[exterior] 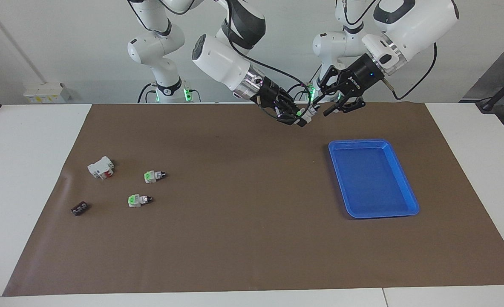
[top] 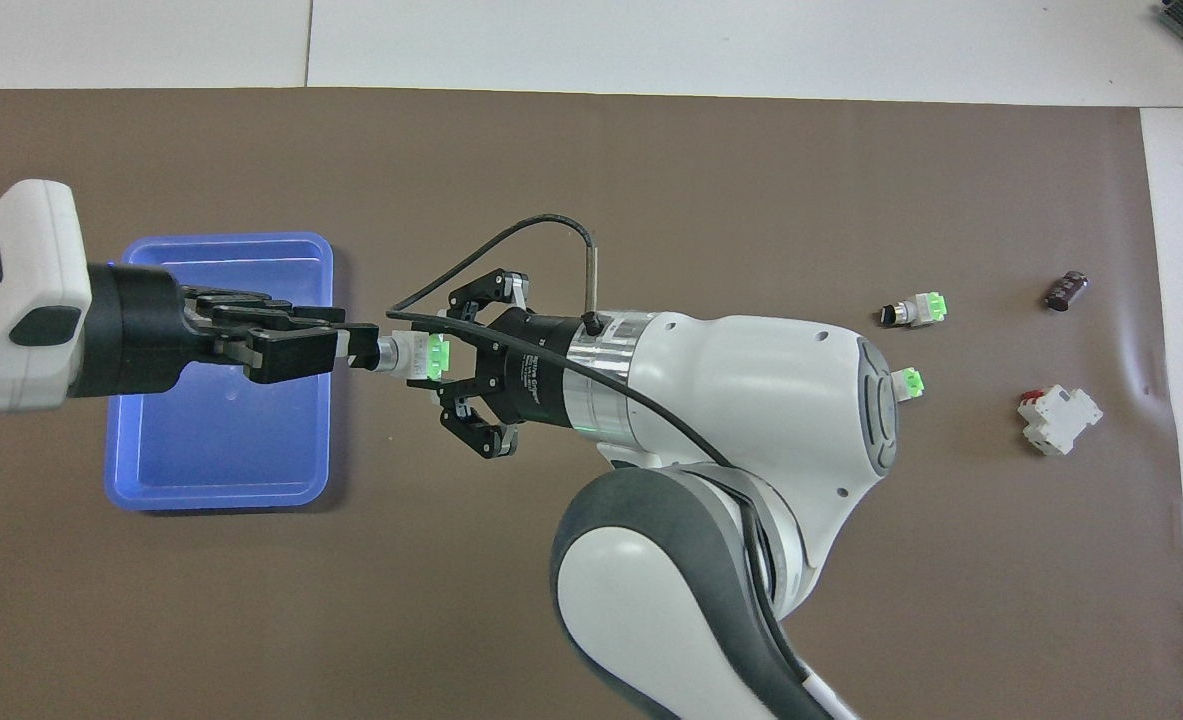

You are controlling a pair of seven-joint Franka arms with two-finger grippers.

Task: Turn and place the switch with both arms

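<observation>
Two grippers meet in the air over the mat just beside the tray (exterior: pixel 405 179), toward the right arm's end from it, with one switch (top: pixel 413 355) between them. The right gripper (top: pixel 431 360) has its fingers clamped on the switch's green-capped end and holds it level, so the black knob points out at the other arm. The left gripper (top: pixel 356 347) comes in over the tray's edge with its fingertips around that knob; whether they press on it yet I cannot tell, as they stand partly closed. Holding the body fixed in one hand while the other takes the knob looks like the way to turn it, since a piece this small would spin or slide if twisted on the mat. The tray lies right under the left arm, bare, a short drop once the turn is done. Two more switches (exterior: pixel 154 175) (exterior: pixel 138 200) lie well apart from the tray at the right arm's end, beside a white block (exterior: pixel 101 167) and a dark piece (exterior: pixel 79 208), untouched
</observation>
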